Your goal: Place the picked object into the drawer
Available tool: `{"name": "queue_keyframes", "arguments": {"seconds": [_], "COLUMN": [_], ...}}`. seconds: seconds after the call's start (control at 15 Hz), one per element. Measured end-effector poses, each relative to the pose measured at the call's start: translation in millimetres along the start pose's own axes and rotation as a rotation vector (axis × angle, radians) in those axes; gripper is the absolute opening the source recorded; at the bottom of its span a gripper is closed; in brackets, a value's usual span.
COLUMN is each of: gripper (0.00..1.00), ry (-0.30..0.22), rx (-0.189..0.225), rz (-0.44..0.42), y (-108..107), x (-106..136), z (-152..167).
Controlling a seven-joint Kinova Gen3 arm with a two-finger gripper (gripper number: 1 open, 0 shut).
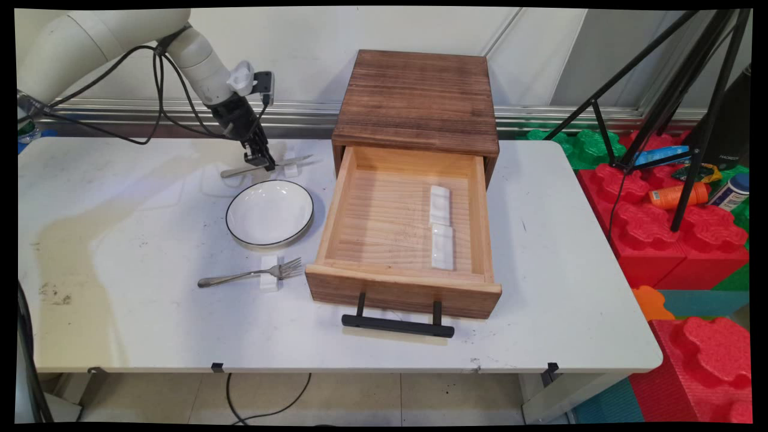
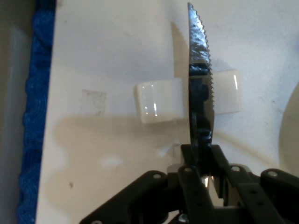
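- The gripper (image 1: 259, 159) is at the far left part of the white table (image 1: 120, 252), its fingers (image 2: 198, 161) closed on a serrated table knife (image 1: 267, 167).
- In the hand view the knife (image 2: 200, 79) runs straight away from the fingers, blade face-on, teeth to that picture's right, tip at the top edge.
- In the main view the knife's long axis lies roughly left to right along the table's far side, tip towards the wooden drawer box (image 1: 417, 102), handle end to the left.
- The blade crosses a small white ceramic rest (image 2: 161, 100); whether it touches it cannot be told.
- Just in front of the knife sits a white bowl with a dark rim (image 1: 270, 213).
- Nearer still, a fork (image 1: 249, 275) lies on another white rest (image 1: 270, 277), tines to the right.
- The open drawer (image 1: 402, 240) holds two white rests (image 1: 441, 228), end to end.
- A white wall stands behind; red and green foam blocks (image 1: 666, 234) and a black tripod (image 1: 690, 102) are at right.
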Motion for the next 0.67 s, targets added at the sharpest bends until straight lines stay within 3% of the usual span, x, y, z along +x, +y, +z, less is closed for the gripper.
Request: {"name": "queue_keyframes", "arguments": {"seconds": [0.33, 0.67], "gripper": [0.00, 0.00], "ry": [0.013, 0.043], "rx": [0.058, 0.136], "rz": [-0.051, -0.107], "y": [6, 22], "x": [1, 4], "z": [-22, -62]}}
